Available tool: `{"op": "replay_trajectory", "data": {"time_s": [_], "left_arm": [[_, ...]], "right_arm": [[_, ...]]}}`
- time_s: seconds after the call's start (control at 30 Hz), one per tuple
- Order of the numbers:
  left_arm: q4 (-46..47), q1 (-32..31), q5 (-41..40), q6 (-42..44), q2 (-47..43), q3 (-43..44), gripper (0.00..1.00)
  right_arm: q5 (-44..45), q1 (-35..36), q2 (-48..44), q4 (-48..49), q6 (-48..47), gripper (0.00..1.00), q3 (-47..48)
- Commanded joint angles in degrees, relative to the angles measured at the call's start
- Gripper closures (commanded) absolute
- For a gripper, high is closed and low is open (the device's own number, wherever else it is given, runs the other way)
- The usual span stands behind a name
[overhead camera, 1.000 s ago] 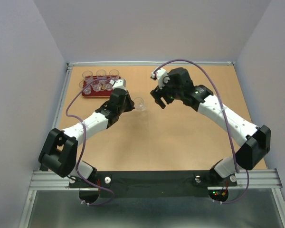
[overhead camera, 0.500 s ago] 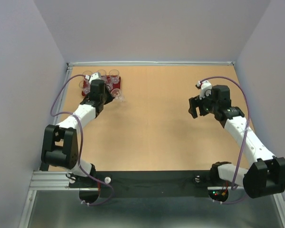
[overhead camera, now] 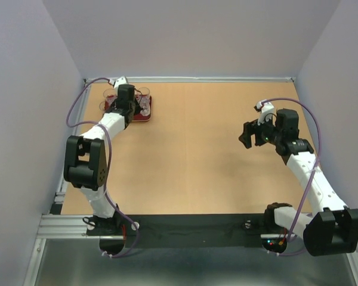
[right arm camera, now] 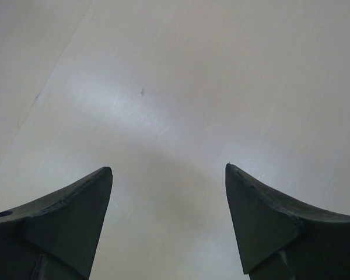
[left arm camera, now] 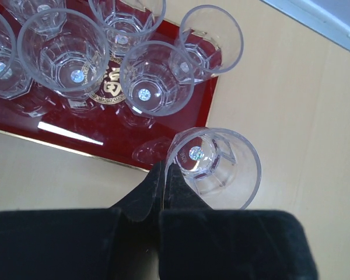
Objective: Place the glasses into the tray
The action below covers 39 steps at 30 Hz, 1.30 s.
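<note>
Left claw (left arm camera: 165, 172) pinches a glass (left arm camera: 221, 170) at tray (left arm camera: 58, 119) corner.

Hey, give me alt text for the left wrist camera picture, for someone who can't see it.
The left gripper pinches the rim of one clear glass at the corner of the dark red tray, partly over the tan table. Several more glasses stand upright in the tray, around its gold emblem.

The work surface is a flat tan wooden table (overhead camera: 197, 155), bordered by a thin metal strip (overhead camera: 191, 78) along its far edge and a matching strip (overhead camera: 77, 128) along its left edge; the right wrist view shows a small dark speck (right arm camera: 142, 91) on the wood. Plain pale walls (overhead camera: 185, 36) enclose it at the back and both sides. A black mounting plate (overhead camera: 191, 229) lies across a ribbed aluminium rail (overhead camera: 59, 225) at the near edge.
</note>
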Motion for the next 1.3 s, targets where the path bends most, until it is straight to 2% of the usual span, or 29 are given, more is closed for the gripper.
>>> {"op": "replay_trajectory", "data": {"time_s": [0.0,0.37,0.77,0.8,0.9,0.93,1.0,1.03,1.2,1.27], "left_arm": [[-1.0,0.3,-3.3,4.6,1.6,4.3,1.0],[-2.1,0.3,-3.8,6.8,6.7,7.9,1.0],[-3.1,0.4,-2.5,7.3,7.9,8.8,0.99],[-3.1,0.3,-2.3,7.3,7.8,9.2,0.9],[-3.1,0.4,-1.8,7.2,6.7,9.3,0.73],[-3.1,0.3,-1.6,7.2,6.3,9.3,0.64],[-3.1,0.3,-1.1,7.5,4.8,9.1,0.56],[-4.4,0.3,-0.4,7.5,3.6,9.0,0.49],[-4.8,0.3,1.5,8.5,-1.0,7.8,0.35],[-4.9,0.3,2.7,8.8,-4.1,6.6,0.33]], "right_arm": [[-2.1,-0.6,-1.1,2.9,0.7,0.17,-0.6],[-1.6,-1.2,-1.1,2.9,0.7,0.17,-0.6],[-1.8,-2.0,-1.0,3.0,0.6,0.17,-0.7],[-1.7,-2.0,-1.1,3.0,0.6,0.17,-0.7],[-1.8,-2.2,-1.2,2.9,0.7,0.17,-0.7],[-1.8,-2.4,-1.3,2.9,0.6,0.17,-0.7],[-1.9,-2.4,-1.4,2.9,0.6,0.17,-0.7],[-1.9,-2.5,-1.5,2.9,0.5,0.17,-0.8],[-1.9,-2.6,-1.8,2.9,0.6,0.17,-0.7],[-1.2,-2.9,-1.9,2.9,0.5,0.17,-0.8]]}}
